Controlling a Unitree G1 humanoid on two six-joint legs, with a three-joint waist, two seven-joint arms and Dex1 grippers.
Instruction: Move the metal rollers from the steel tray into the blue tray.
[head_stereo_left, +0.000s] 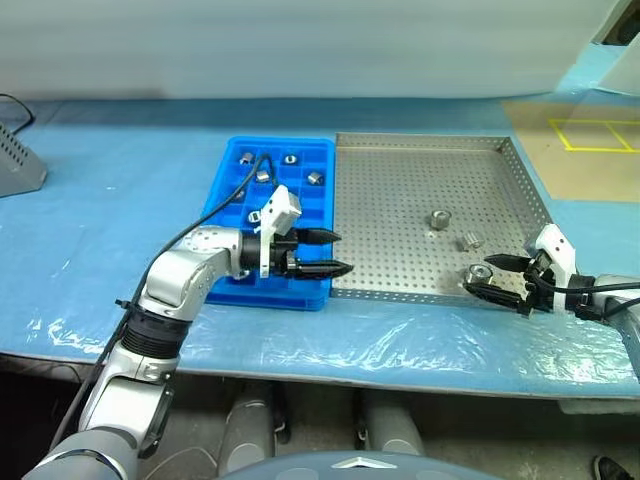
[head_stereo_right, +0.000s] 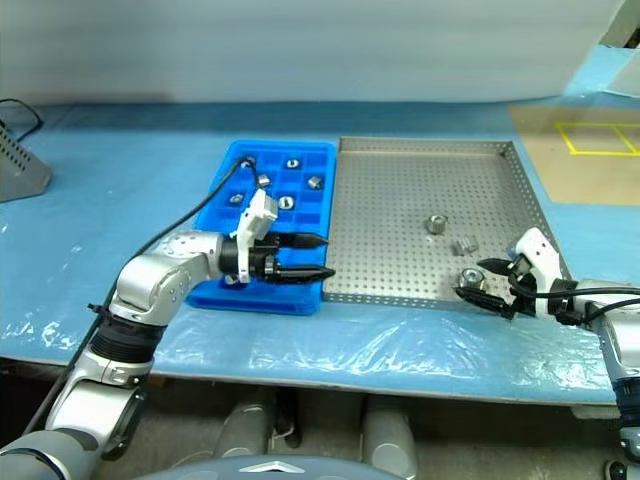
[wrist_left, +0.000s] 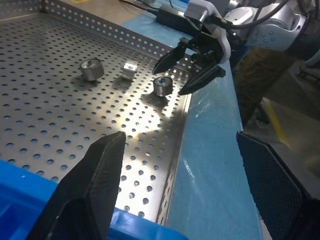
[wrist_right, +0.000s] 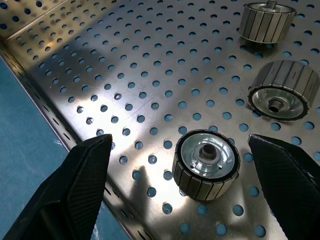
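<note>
The steel tray (head_stereo_left: 395, 180) lies right of the blue tray (head_stereo_left: 300, 298), their edges touching. Three metal rollers rest on the perforated floor: one mid-tray (head_stereo_left: 439, 218), one on its side (head_stereo_left: 471, 240) and one by the near rim (head_stereo_left: 478, 272). My right gripper (head_stereo_left: 479, 276) is open, low over the tray's near right corner, its fingers either side of that nearest roller (wrist_right: 206, 165) without touching it. Several rollers (head_stereo_left: 290, 158) sit in the blue tray's far compartments. My left gripper (head_stereo_left: 342, 252) is open and empty, pointing right over the blue tray's near right corner.
A grey box (head_stereo_left: 15, 160) stands at the far left of the blue-covered table. Brown board with yellow tape marks (head_stereo_left: 595, 135) lies at the far right. The left arm's black cable (head_stereo_left: 215, 215) crosses the blue tray. The table's front edge runs in front of the steel tray's near rim.
</note>
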